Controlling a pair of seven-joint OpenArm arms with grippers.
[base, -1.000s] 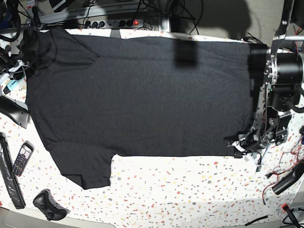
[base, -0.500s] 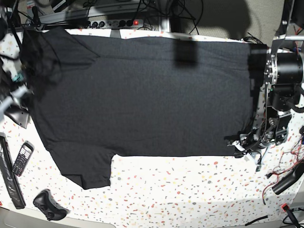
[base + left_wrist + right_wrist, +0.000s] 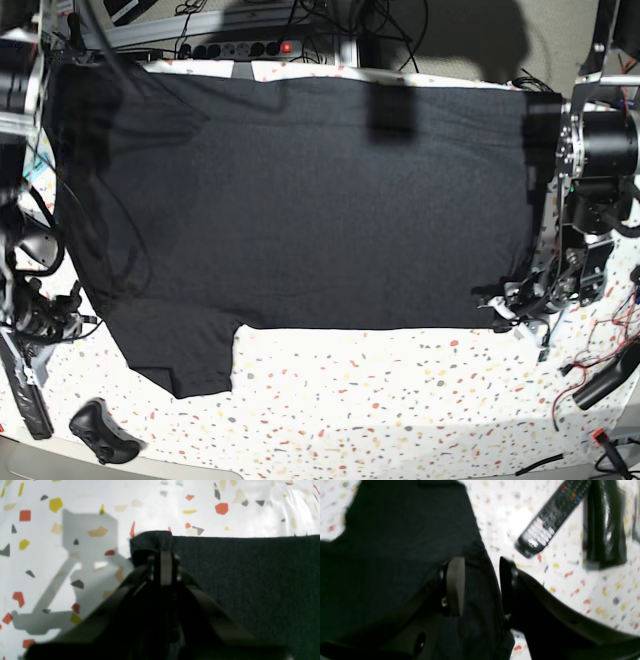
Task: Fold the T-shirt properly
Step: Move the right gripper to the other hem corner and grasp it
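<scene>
The black T-shirt (image 3: 300, 200) lies spread flat on the speckled table, plain side up, with one sleeve at the lower left (image 3: 185, 350). My left gripper (image 3: 503, 305) is shut on the shirt's hem corner (image 3: 152, 540) at the lower right; in the left wrist view the gripper (image 3: 163, 555) pinches that bunched corner. My right gripper (image 3: 62, 312) is at the shirt's left edge. In the right wrist view it (image 3: 480, 585) is open, and its fingers (image 3: 455, 585) straddle the shirt's edge (image 3: 480, 555).
A remote control (image 3: 550, 522) and a black strip (image 3: 602, 525) lie just beyond the right gripper. A black handheld device (image 3: 100, 432) sits at the front left. A power strip (image 3: 240, 48) and cables run along the back, with loose wires (image 3: 600, 370) at the right.
My right arm has come in along the table's left side and down to the shirt's left edge, covering the remote in the base view. The left arm and the shirt have not moved.
</scene>
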